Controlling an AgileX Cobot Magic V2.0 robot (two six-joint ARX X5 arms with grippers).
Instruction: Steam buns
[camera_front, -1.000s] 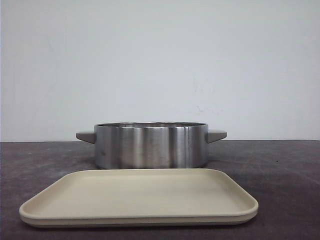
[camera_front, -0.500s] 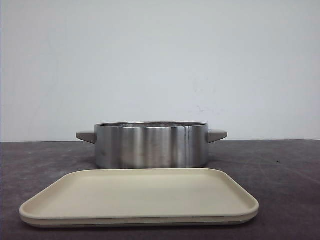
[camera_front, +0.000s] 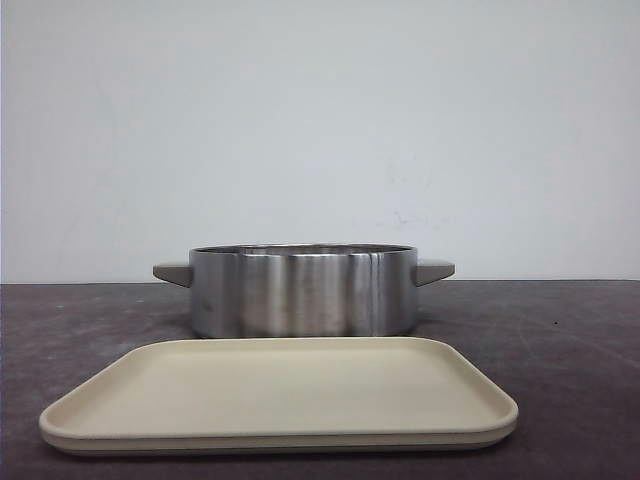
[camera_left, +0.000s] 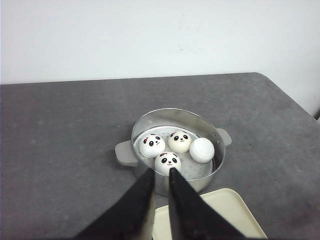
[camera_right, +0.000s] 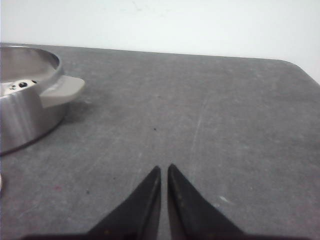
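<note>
Four buns lie in the steel pot (camera_left: 176, 113) in the left wrist view. Three show panda faces (camera_left: 152, 145) (camera_left: 179, 141) (camera_left: 167, 162). The fourth bun (camera_left: 202, 150) shows only plain white. My left gripper (camera_left: 161, 172) hangs above and short of the pot's near wall, jaws nearly together, empty. My right gripper (camera_right: 164, 167) is shut and empty over bare table, to the right of the pot (camera_right: 25, 115). In the front view the pot (camera_front: 300, 290) hides the buns, and neither gripper shows.
A beige tray (camera_front: 280, 395) lies in front of the pot, with nothing on it; its corner shows in the left wrist view (camera_left: 220, 215). The pot has grey side handles (camera_right: 62, 90). The dark grey table (camera_right: 210, 115) ends at a white wall.
</note>
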